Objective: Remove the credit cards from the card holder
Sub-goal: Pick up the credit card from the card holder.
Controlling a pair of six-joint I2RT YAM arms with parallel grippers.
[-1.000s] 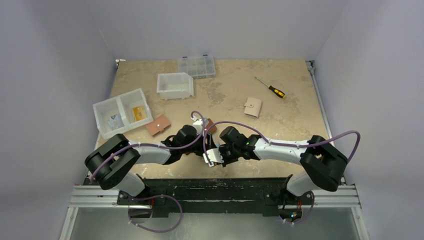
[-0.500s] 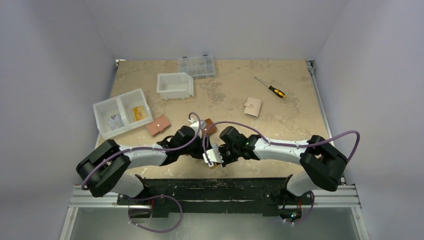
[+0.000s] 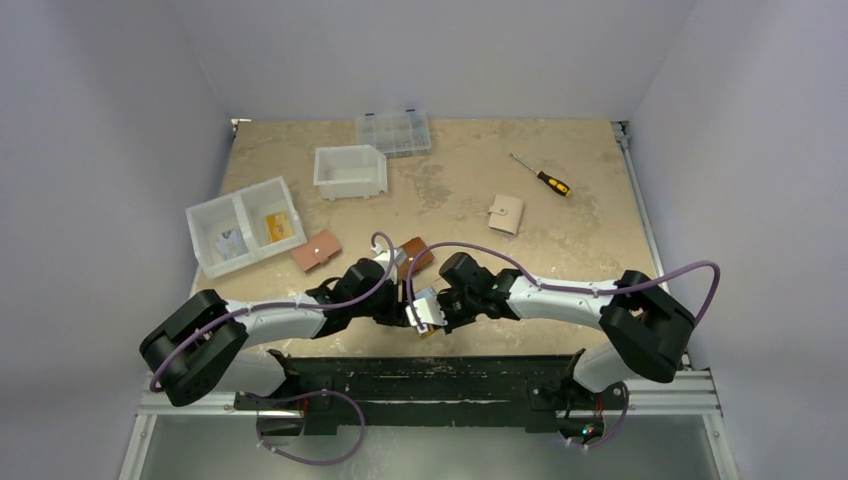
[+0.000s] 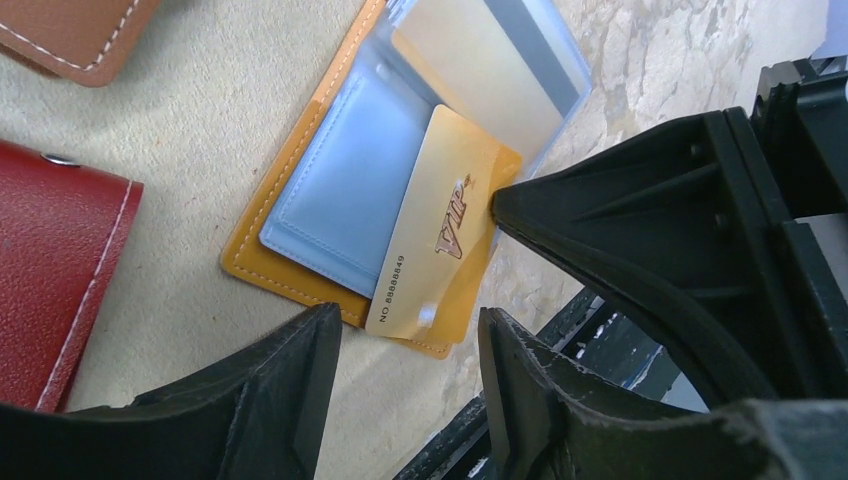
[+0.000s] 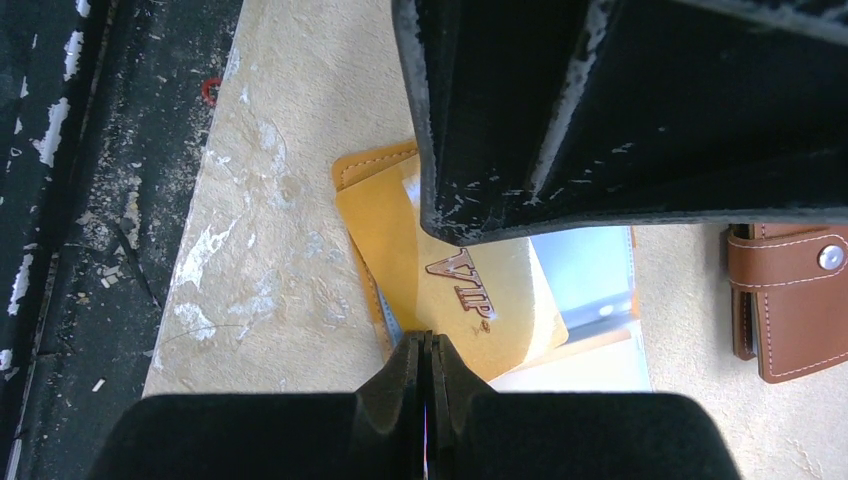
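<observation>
The mustard-yellow card holder [image 4: 250,268] lies open on the table near its front edge. A gold credit card [image 4: 440,220] marked VIP sticks out slantwise over the light blue inner pocket [image 4: 335,190]. A whitish card with a grey stripe [image 4: 480,70] sits in a clear sleeve. My left gripper [image 4: 408,330] hovers open, its fingers either side of the gold card's numbered end, not touching it. My right gripper [image 5: 428,345] is shut, its tip pressed on the holder [image 5: 365,170] at the edge of the gold card [image 5: 470,290].
A brown wallet [image 3: 415,255] and a dark red wallet [image 3: 316,250] lie just behind the holder. A beige wallet [image 3: 506,214], a screwdriver [image 3: 541,176], a white bin [image 3: 350,170], a two-compartment bin [image 3: 210,225] holding cards and a clear organiser box [image 3: 393,132] stand farther back.
My left arm has shifted, bringing its gripper nearer the holder and uncovering more of the brown wallet. The right arm has stayed put.
</observation>
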